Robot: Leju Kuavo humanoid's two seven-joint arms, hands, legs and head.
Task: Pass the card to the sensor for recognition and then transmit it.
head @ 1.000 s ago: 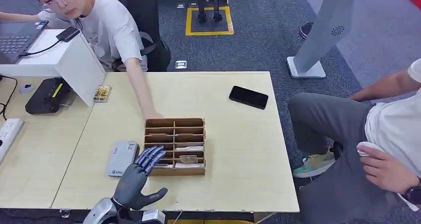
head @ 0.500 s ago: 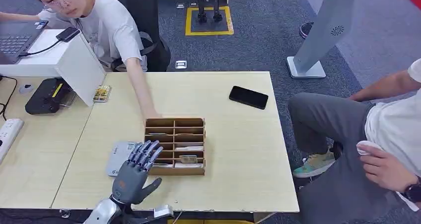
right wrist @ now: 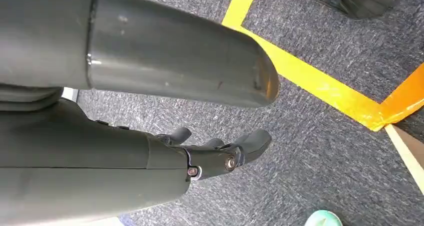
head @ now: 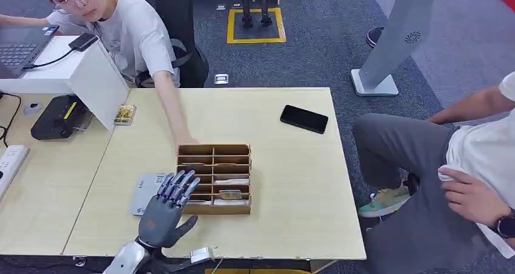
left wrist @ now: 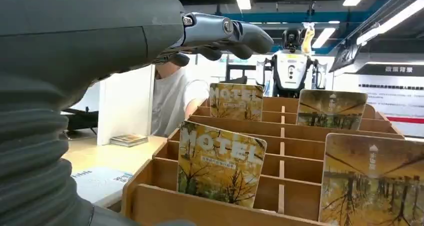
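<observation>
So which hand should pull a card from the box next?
Left, I'd say. The left hand hovers open at the wooden box, just over the hotel cards. The right hand hangs beside the body above the carpet.

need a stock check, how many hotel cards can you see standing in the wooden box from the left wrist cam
4: a near one by the hand, one beside it, and two further back. Dividers may hide others.
</observation>
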